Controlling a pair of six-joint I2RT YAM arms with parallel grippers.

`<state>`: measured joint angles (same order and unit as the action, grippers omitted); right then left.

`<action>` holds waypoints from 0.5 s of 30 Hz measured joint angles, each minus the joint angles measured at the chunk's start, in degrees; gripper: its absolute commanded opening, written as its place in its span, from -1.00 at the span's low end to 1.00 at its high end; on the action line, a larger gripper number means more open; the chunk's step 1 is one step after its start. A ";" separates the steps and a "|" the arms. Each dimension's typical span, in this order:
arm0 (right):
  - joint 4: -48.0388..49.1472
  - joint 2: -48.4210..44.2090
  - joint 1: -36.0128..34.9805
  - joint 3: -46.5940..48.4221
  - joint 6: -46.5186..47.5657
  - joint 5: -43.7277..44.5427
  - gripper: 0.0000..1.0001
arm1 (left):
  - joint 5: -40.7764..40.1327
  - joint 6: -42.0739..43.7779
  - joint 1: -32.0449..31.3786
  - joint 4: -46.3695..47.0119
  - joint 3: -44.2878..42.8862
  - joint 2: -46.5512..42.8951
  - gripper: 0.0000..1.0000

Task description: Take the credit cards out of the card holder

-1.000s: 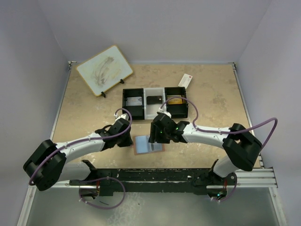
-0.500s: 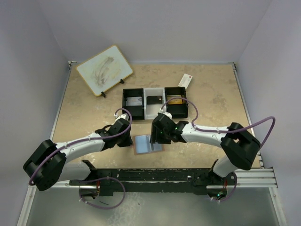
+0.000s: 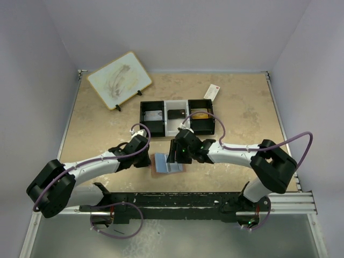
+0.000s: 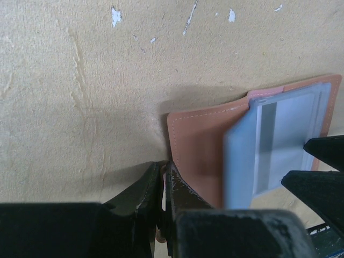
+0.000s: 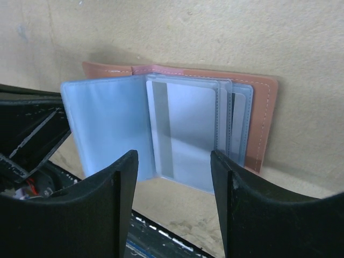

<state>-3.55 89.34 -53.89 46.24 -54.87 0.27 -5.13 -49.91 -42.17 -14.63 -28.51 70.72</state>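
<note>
Right wrist: card holder [image 5: 262, 118] lies open, mid near edge of tabletop [image 5: 301, 43]. Over the sleeved grey credit card [image 5: 191, 126], right gripper [image 5: 172, 158] spread wide; left gripper [image 4: 164, 180] pinches holder's cover. Best: nip card edge only, draw straight.

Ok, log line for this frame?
left gripper: shut on card holder edge | right gripper: open above clear pockets | credit card: in pocket

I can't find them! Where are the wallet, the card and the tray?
wallet [image 5: 264, 121], right wrist view, on its tan leather right edge.
card [image 5: 192, 129], right wrist view, on its grey face inside the clear pocket.
tray [image 3: 142, 115], top view, on its black left wall.
</note>
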 measured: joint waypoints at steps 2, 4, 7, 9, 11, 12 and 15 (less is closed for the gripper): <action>1.84 0.02 0.07 -0.57 0.00 -1.31 0.18 | -0.07 0.00 0.00 0.00 0.00 0.00 -1.00; 3.41 0.22 0.04 -0.90 -0.02 -2.71 0.18 | -0.07 0.00 0.00 0.00 0.00 0.00 -1.00; 6.16 0.39 0.00 -1.51 -0.52 -4.83 0.17 | -0.04 -0.02 0.00 0.09 0.00 0.00 -1.00; 8.41 0.37 -0.26 -1.92 -1.20 -6.29 0.18 | 0.20 -0.02 -0.02 0.42 0.00 0.15 -1.00; 10.51 0.33 -0.44 -2.25 -1.75 -7.39 0.16 | 0.26 -0.02 -0.13 0.42 0.00 0.15 -1.00; 11.54 0.24 -0.48 -2.51 -2.12 -7.80 0.15 | 0.28 -0.02 -0.13 0.42 0.00 0.15 -1.00; 13.62 -0.11 -0.48 -2.86 -2.67 -8.94 0.16 | 0.31 -0.02 -0.22 0.44 0.00 0.20 -1.00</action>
<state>10.07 89.23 -54.37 43.38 -57.54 -8.67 -4.82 -49.93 -42.39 -14.20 -28.51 70.91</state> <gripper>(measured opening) 0.579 0.040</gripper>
